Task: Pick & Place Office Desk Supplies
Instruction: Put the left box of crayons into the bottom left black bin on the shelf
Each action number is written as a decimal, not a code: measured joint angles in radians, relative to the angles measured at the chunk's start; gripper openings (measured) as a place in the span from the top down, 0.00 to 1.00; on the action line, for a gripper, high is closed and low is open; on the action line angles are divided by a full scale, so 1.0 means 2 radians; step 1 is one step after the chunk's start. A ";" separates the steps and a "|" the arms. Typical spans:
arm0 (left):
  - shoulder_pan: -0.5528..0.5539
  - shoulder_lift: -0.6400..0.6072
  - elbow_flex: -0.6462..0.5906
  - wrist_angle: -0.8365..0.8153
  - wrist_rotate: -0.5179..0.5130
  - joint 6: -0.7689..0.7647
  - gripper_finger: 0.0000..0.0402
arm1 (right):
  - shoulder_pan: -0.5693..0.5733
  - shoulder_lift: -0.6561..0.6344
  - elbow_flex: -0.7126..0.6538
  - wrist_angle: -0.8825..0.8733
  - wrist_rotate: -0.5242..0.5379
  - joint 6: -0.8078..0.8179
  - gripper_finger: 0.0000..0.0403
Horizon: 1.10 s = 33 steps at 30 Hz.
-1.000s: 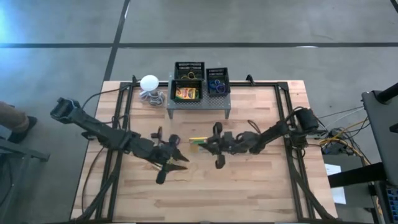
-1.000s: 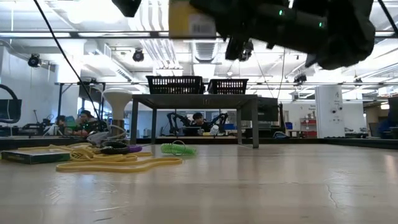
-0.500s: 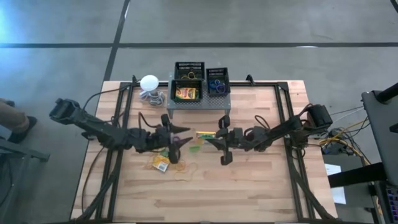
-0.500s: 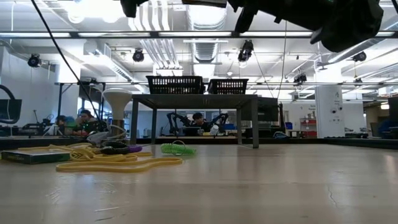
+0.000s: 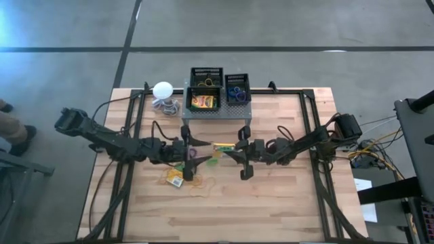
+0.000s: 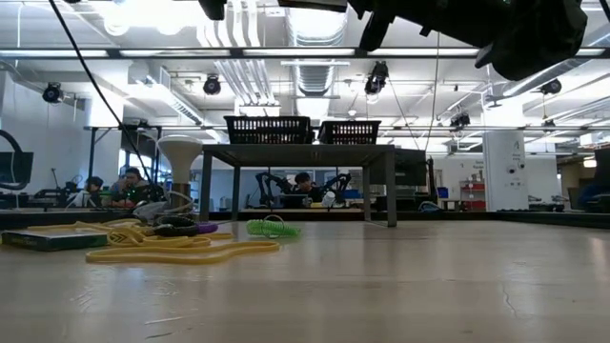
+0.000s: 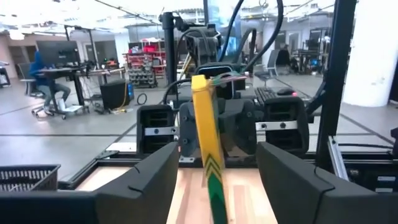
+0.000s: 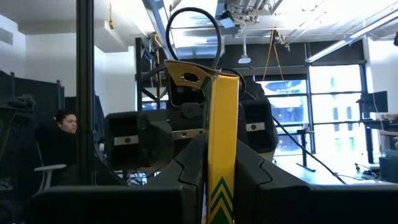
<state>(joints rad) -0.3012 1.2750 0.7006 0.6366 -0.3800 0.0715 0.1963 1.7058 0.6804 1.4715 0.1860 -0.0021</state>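
My right gripper (image 5: 229, 150) is shut on a flat yellow-and-green box (image 5: 220, 146), held in the air over the table's middle, in front of the grey stand (image 5: 215, 115). My left gripper (image 5: 201, 154) faces it from the left, open. Its two fingers (image 7: 138, 182) stand wide apart on either side of the box's near end (image 7: 208, 155) without touching it. A second yellow box (image 5: 175, 178) lies flat on the table beside tan rubber bands (image 5: 198, 181). Small rings (image 6: 272, 227) lie nearby. My right gripper pinches the box's two flat faces (image 8: 221, 186) between its two fingers. The fingers lie level and come from the table's right. The box stands on edge and sticks out past the fingertips toward the left gripper, lifted clear of the table.
The grey perforated stand carries black mesh trays (image 5: 205, 76) (image 5: 237, 88), one with a yellow box (image 5: 203, 102), one with blue rings. A white ball with a coiled cord (image 5: 163, 91) stands at the far left. The near half of the table is bare wood (image 5: 271, 210).
My left gripper has risen higher above the table and swung toward the far edge and right, so that its open fingers now flank the held box. My right gripper has lifted the box higher and shifted it slightly toward the far edge.
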 joint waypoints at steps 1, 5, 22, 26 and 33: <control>0.001 0.006 0.000 0.011 0.000 0.000 0.46 | 0.000 0.000 0.000 0.000 0.000 0.000 0.91; 0.003 0.041 0.000 0.058 -0.004 0.004 0.47 | 0.000 0.000 0.000 0.003 0.000 0.000 0.90; 0.005 0.063 0.004 0.090 -0.004 0.000 0.90 | 0.000 0.000 0.000 0.001 -0.002 -0.001 0.90; 0.005 0.063 0.004 0.086 -0.005 0.000 0.94 | 0.000 0.000 0.000 -0.009 -0.002 -0.013 0.90; 0.003 0.043 0.005 0.022 -0.015 -0.002 0.94 | -0.001 -0.040 0.000 -0.162 0.035 -0.027 0.76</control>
<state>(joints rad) -0.2947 1.3600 0.7097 0.6805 -0.4096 0.0670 0.1952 1.6267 0.6795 1.1470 0.2561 -0.0566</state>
